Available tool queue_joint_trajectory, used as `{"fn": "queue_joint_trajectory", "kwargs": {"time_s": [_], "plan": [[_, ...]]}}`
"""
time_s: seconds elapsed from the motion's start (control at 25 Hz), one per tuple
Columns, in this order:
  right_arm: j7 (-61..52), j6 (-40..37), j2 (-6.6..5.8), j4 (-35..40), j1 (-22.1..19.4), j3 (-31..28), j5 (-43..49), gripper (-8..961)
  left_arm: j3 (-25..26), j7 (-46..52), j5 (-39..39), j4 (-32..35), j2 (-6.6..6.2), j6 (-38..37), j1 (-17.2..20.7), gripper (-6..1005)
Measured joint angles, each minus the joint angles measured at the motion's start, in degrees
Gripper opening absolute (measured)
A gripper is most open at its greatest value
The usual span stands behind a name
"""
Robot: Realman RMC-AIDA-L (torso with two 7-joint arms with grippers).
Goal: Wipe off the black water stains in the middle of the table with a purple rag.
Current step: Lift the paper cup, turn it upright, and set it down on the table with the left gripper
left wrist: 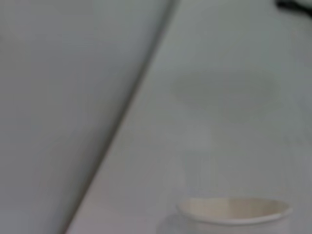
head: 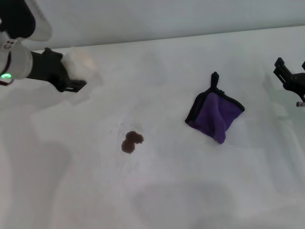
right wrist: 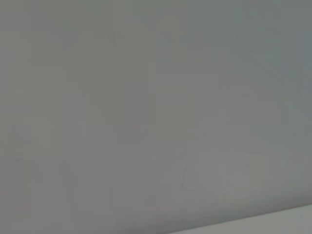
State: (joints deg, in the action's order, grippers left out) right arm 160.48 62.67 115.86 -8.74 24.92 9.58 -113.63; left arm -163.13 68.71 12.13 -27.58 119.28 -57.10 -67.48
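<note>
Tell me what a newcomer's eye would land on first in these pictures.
The purple rag lies crumpled on the white table, toward the robot's right. The black water stains sit near the middle, apart from it. The left gripper is at a white paper cup far left; the right gripper hangs at the right edge.

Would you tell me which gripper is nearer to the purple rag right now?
Right. The right gripper hangs just beyond the purple rag on its right; the left gripper is far across the table, past the stain.

Purple rag [head: 217,114] (black-edged), brown-black stains [head: 131,141], white table [head: 190,191].
</note>
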Motion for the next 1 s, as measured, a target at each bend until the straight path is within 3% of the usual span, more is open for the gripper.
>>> {"fn": "queue_joint_trajectory", "kwargs": {"time_s": [0.2, 0.44, 0.68, 0.76, 1.0], "plan": [[-0.4, 0.1, -0.11, 0.2, -0.6, 0.0, 0.0, 843, 0.0, -7.9, -17.6, 4.9, -0.29, 1.9, 6.8, 648], [-0.4, 0.2, -0.24, 0.6, -0.9, 0.0, 0.1, 843, 0.1, -22.1, -42.6, 14.0, -0.34, 1.4, 17.6, 643], [-0.4, 0.3, -0.29, 2.0, -0.4, 0.0, -0.1, 843, 0.1, -49.0, -73.5, 30.0, -0.07, -2.5, 31.7, 642], [-0.4, 0.3, -0.29, 2.3, -0.2, 0.0, -0.1, 842, 0.1, -52.5, -78.9, 33.6, 0.06, -2.8, 34.6, 642], [-0.4, 0.3, -0.29, 2.9, 0.6, 0.4, 0.1, 842, 0.2, -53.7, -85.4, 38.2, 0.21, -3.5, 38.6, 643]]}}
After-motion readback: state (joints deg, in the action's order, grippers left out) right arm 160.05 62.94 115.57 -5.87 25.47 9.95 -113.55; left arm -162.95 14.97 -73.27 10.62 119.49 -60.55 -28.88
